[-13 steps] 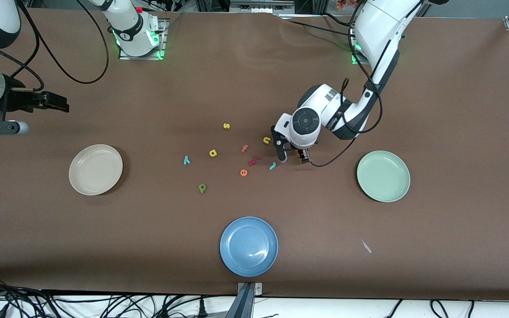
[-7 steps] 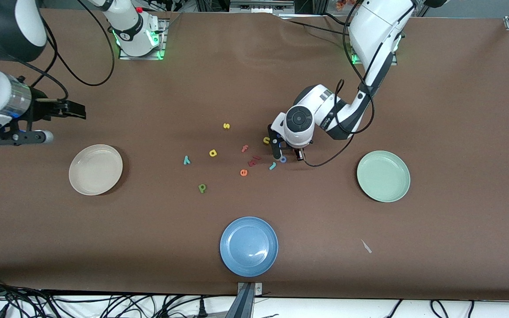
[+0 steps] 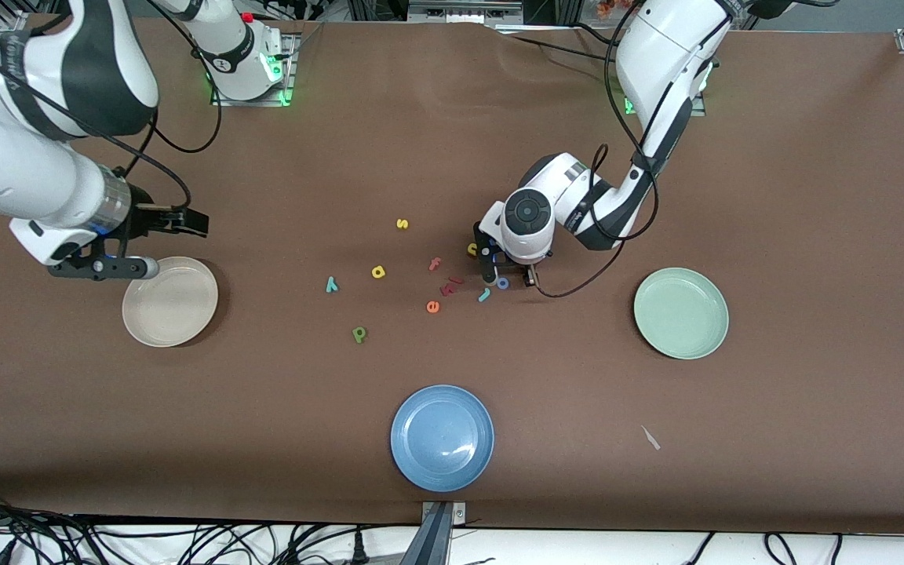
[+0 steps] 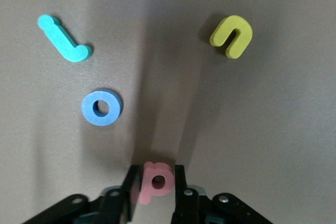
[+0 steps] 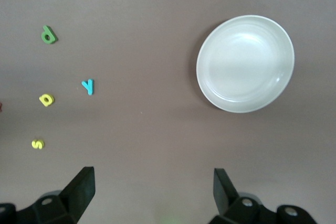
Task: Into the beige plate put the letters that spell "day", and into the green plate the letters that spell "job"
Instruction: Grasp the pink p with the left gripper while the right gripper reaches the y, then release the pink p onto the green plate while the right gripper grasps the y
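Jaws of left gripper (image 4: 154, 182) pinch salmon b (image 4: 156, 180); right gripper (image 5: 152, 184) spread wide.

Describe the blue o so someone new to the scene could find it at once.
Start at the green plate, then go toward the right arm's end of the table to the letter cluster under the left gripper. The o lies there beside the teal j. It is the only blue ring.

The bench (image 3: 813, 235) is lit evenly and brightly from overhead, and only short, soft shadows are cast beside the plates. A pale glare patch is seen in the blue plate (image 3: 442, 438). In the left wrist view a broad, blurred shadow is thrown across the bench near the blue o (image 4: 102, 107).
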### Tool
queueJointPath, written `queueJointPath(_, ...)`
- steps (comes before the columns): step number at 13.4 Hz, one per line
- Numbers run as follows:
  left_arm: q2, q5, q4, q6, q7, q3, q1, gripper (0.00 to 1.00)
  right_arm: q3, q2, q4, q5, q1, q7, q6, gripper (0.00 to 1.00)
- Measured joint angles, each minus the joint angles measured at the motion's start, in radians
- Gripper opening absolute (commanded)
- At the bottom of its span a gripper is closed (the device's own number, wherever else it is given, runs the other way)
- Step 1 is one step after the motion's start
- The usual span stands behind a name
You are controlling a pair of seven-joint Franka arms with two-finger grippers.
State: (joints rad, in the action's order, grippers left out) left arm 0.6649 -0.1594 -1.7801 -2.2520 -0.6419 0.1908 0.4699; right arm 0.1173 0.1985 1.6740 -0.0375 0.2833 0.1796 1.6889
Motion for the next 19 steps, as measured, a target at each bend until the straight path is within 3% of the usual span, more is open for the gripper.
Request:
queueJointPath(4,-0.005,-0.004,0.011,0.014,0.0,-0.002,0.0,0.01,-0.002,0.055,0.048,-0.003,0.084,0.152,0.116,1.0)
queueJointPath(8,-0.07,-0.006,0.034,0.173,-0.008,-0.011,-0.031,0.04,-0.004,0.114,0.053,-0.003,0.147,0.224,0.189,1.0)
queueJointPath(13,-0.112,-0.032,0.032,0.226,-0.254,-0.022,-0.217,0.04,-0.005,0.179,0.178,-0.003,0.193,0.227,0.468,1.0)
queueJointPath(16,-0.107,-0.116,0.02,0.226,-0.287,-0.024,-0.318,0.03,-0.03,0.191,0.277,-0.003,0.196,0.227,0.625,1.0)
queueJointPath(19,-0.103,-0.124,0.019,0.223,-0.304,-0.025,-0.395,0.04,-0.067,0.235,0.32,-0.003,0.197,0.228,0.754,1.0)
